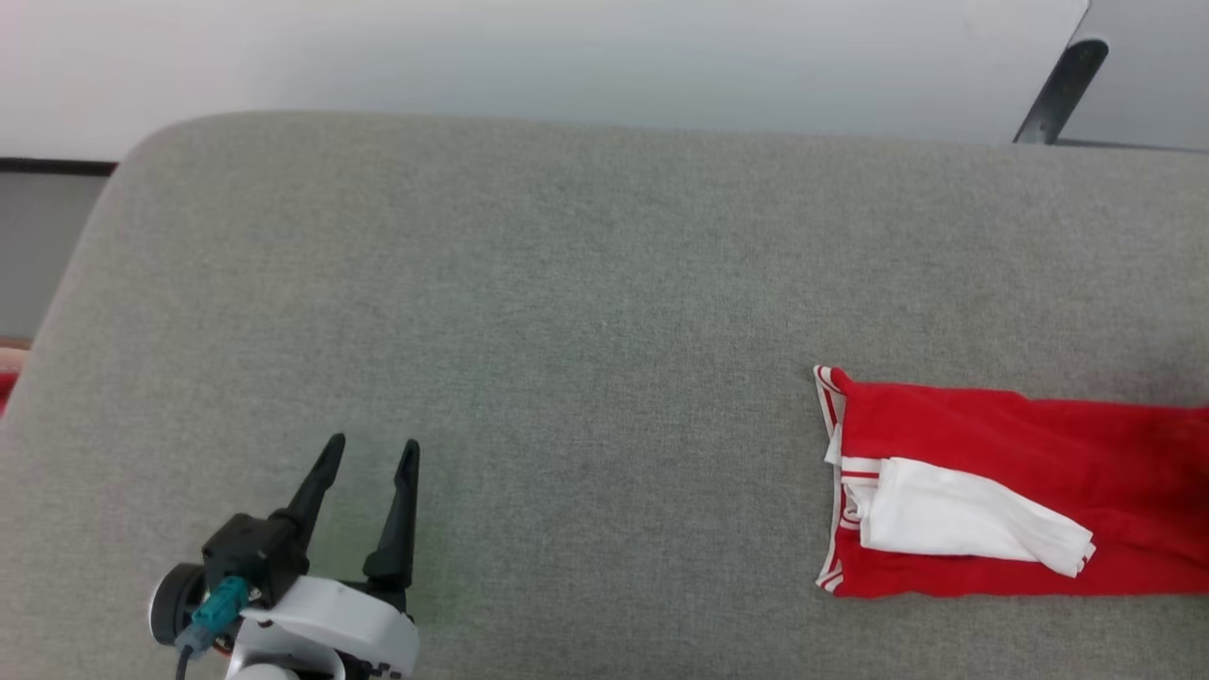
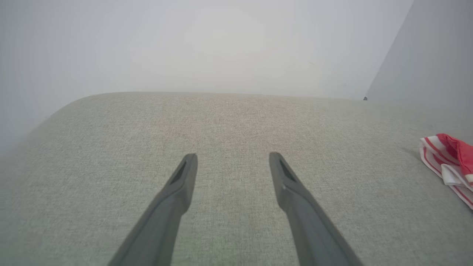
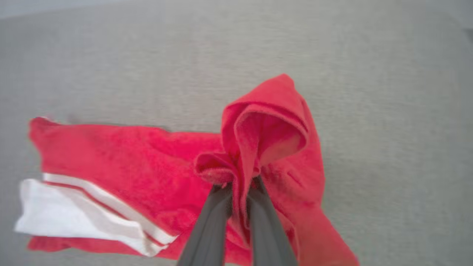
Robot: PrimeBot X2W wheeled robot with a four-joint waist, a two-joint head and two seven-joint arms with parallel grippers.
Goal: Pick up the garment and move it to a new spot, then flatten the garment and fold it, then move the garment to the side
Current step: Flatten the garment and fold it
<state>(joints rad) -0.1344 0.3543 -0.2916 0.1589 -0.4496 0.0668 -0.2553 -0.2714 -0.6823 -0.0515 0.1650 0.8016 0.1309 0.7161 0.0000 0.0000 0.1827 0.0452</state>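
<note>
**Red shirt pinched at one end on a grey cushion**

The garment (image 1: 1020,444) lies on the near right part of the cushion (image 1: 567,283), stretched as a long band that runs off the right edge of the head view. It is bright red soft cloth. A white sleeve (image 1: 963,515) is folded across its left end, and a white-and-red striped trim (image 1: 831,397) borders that end.

In the right wrist view, the right gripper (image 3: 240,186) has its two dark fingers pressed together on a raised, bunched fold of the garment (image 3: 122,155). The rest of the cloth spreads flat on the cushion behind the fold.

The left gripper (image 1: 373,442) is over the near left part of the cushion with its fingers spread and nothing between them. The left wrist view shows the same gripper (image 2: 232,156), with the striped end of the garment (image 2: 452,147) well apart from it at the cushion's right.

The middle and far parts of the cushion are bare grey weave. Its far left corner is rounded, and its far edge meets a pale wall (image 1: 567,57). A dark bar (image 1: 1063,90) leans beyond the cushion's far right edge.
</note>
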